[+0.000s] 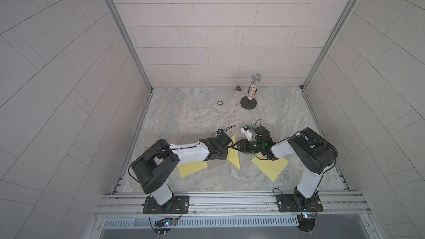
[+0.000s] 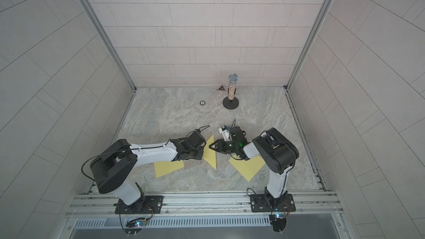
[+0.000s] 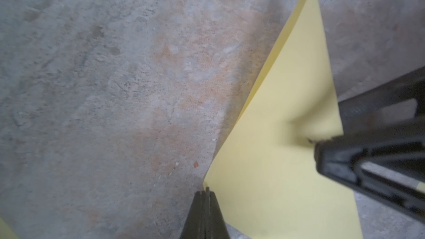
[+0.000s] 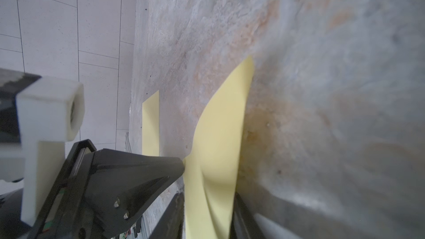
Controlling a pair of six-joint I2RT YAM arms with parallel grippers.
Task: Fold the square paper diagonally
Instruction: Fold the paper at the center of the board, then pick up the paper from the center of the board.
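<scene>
In both top views the square paper lies mid-table as a yellow triangle [image 1: 234, 157] [image 2: 211, 155], doubled over on itself. My left gripper [image 1: 226, 157] [image 3: 205, 190] is shut, its tips at the triangle's left corner [image 3: 207, 181]. From the right, my right gripper [image 1: 234, 146] [image 2: 211, 146] meets the triangle's other edge. In the right wrist view the paper [image 4: 218, 134] bulges up between that gripper's [image 4: 208, 203] parted jaws. The left wrist view shows one right fingertip [image 3: 322, 150] touching the sheet [image 3: 276, 134], which dents there.
Two more yellow sheets lie flat, one under the left arm [image 1: 192, 168] and one under the right arm [image 1: 270, 165]. At the back stand a microphone on a round base [image 1: 251, 95], a small red triangle [image 1: 237, 88] and a small round disc [image 1: 220, 102].
</scene>
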